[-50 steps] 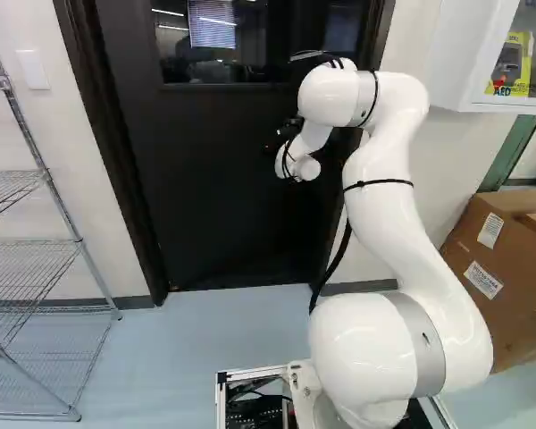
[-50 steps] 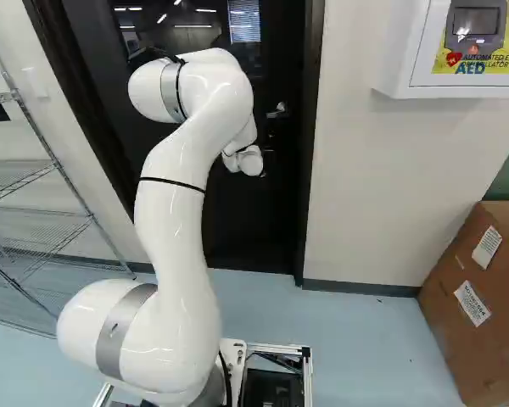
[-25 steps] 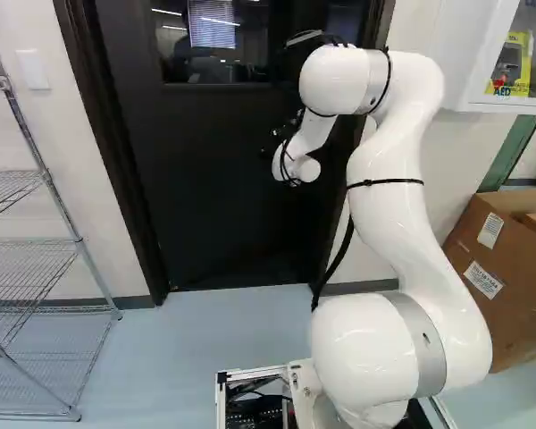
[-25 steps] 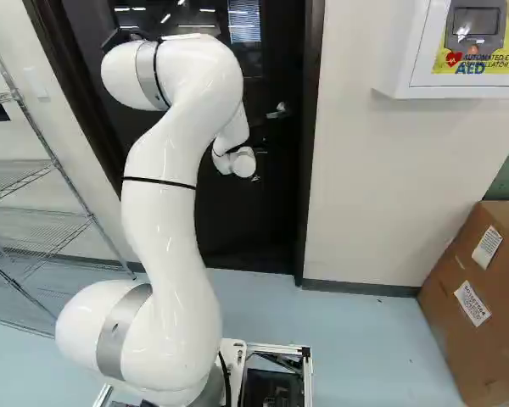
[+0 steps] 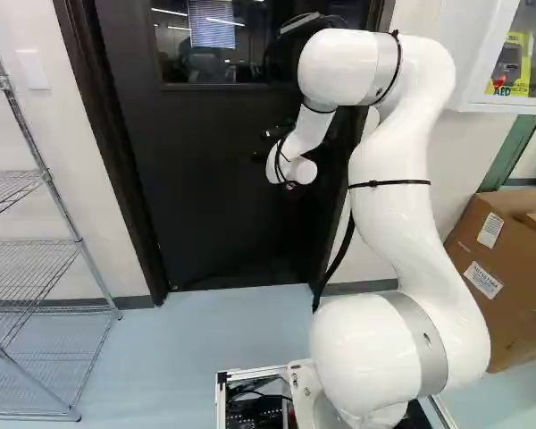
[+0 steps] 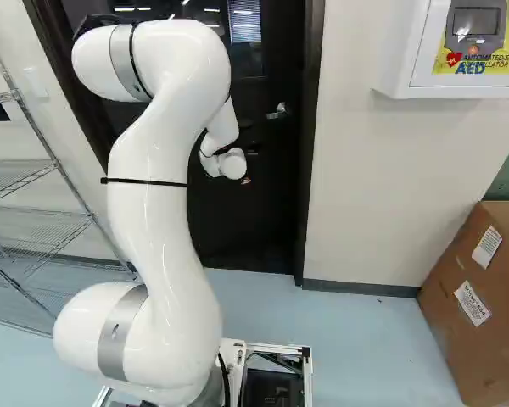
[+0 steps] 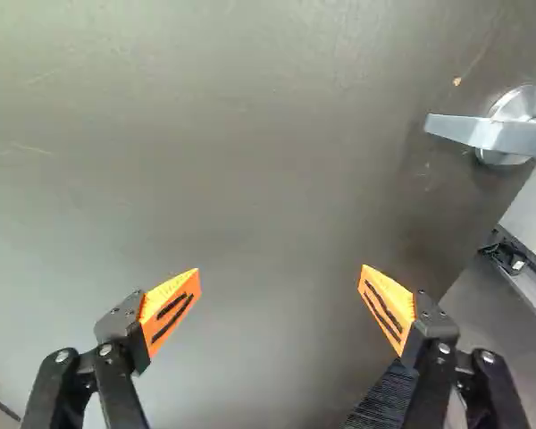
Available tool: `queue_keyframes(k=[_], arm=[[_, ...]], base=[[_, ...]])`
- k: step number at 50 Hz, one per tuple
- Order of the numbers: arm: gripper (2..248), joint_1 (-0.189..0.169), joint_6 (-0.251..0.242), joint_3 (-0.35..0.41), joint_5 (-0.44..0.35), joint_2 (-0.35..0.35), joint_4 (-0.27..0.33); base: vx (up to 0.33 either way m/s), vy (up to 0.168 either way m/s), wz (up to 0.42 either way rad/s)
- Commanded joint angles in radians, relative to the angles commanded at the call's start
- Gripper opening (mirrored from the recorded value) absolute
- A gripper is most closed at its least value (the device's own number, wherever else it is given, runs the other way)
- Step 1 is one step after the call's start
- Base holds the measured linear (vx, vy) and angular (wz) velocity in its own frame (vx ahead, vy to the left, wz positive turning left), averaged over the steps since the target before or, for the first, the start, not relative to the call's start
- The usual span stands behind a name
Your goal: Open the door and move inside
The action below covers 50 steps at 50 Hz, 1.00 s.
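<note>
Facing the shut door [image 5: 205, 206], the gripper [image 7: 280, 271] is released, its fingers spread around nothing. The handle [image 7: 518, 134] sits on the door, beyond the fingertips and off to one side. Closing here would probably catch only air, since the lever is outside the span; sweeping sideways might knock a finger into its free end (the part nearest the gripper). Driving on could jam the fingertips against the panel. Past the handle, the frame [image 6: 312, 186] leaves little margin for the arm [image 5: 384, 206]. The rack [image 5: 76, 239] flanks the doorway's left, the box [image 6: 467, 297] stands farther right; the floor [image 5: 214, 326] between offers the base [image 5: 255, 371] its likeliest path.
</note>
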<state>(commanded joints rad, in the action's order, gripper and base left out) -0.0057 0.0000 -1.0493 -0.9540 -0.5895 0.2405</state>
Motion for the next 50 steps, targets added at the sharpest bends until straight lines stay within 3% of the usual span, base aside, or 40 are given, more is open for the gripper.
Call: queue_keyframes(k=[23, 50], arm=[[247, 0.056, 0.0, 0.054, 0.0, 0.04, 0.0], [247, 0.123, 0.0, -0.006, 0.0, -0.004, 0.0]], base=[[0.0, 0.0, 0.0], [0.0, 0.0, 0.0]])
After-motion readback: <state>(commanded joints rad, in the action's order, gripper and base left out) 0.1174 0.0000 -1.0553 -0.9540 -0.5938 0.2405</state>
